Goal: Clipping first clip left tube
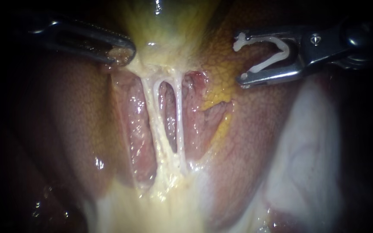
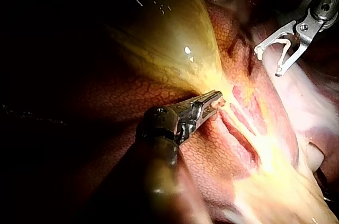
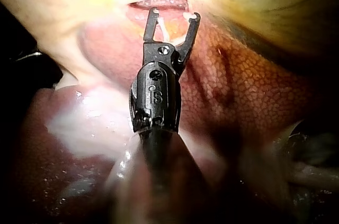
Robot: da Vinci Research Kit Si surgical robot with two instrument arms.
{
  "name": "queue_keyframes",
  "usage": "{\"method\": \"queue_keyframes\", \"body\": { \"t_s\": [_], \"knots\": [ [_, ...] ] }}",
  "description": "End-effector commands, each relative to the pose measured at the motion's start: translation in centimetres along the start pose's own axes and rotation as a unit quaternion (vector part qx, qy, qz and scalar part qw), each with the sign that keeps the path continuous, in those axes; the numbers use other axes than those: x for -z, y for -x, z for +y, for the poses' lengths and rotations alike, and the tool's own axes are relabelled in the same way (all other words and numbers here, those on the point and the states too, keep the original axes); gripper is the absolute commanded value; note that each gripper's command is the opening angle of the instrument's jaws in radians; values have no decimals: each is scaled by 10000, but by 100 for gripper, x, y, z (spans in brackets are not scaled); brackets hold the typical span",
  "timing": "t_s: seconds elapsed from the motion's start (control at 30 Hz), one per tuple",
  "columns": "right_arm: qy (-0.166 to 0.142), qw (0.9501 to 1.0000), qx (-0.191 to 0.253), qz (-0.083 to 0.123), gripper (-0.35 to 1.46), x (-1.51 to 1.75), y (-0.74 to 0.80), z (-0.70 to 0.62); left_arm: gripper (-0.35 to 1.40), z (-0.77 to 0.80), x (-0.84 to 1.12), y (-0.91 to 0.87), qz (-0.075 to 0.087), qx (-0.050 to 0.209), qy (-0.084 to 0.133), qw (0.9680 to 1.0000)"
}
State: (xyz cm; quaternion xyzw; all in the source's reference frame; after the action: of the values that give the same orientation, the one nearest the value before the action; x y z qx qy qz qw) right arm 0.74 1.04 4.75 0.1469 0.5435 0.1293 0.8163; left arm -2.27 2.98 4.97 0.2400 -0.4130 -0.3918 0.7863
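Endoscope view shows two pale tubes side by side in the middle of the field. They run from the yellow-green gallbladder [image 1: 169, 26] at the far side down into whitish tissue nearer the camera. The left tube [image 1: 150, 108] is bare and stretched taut, with a narrow slit of red tissue between it and the right tube [image 1: 180, 116]. Coming in from the far left, the left instrument [image 1: 121, 54] has its jaws closed on a fold of tissue just left of the tubes' far ends. This seems to be the gallbladder's tapering end, though glare blurs the exact edge. The right instrument [image 1: 239, 58] comes in from the far right with its jaws spread wide. A white clip [image 1: 286, 51], itself open, sits between them and touches both. Its tips stand well to the right of both tubes, over the mottled liver [image 1: 65, 121]. In the right wrist view the clip-bearing jaws point toward the tubes, which lie ahead of them and apart from the tips.
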Motion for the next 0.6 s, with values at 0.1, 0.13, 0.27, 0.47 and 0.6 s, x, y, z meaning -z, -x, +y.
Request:
{"method": "queue_keyframes", "body": {
  "t_s": [0.1,0.13,0.27,0.47,0.6],
  "knots": [
    [-15,10000,-29,3,53,0,-1,-1,-35,0,0,0,-1,1,3,10000],
    [-16,10000,-28,3,53,0,-1,-2,-35,0,1,-1,-1,1,4,10000],
    [-98,9998,-171,29,52,0,-3,-7,-35,0,1,-1,-2,2,7,10000],
    [-283,9989,-371,61,52,-8,-4,-20,-35,0,1,-2,-12,5,30,10000],
    [-419,9979,-493,88,52,-18,0,-30,-35,1,1,-2,-8,7,22,10000]
  ]
}}
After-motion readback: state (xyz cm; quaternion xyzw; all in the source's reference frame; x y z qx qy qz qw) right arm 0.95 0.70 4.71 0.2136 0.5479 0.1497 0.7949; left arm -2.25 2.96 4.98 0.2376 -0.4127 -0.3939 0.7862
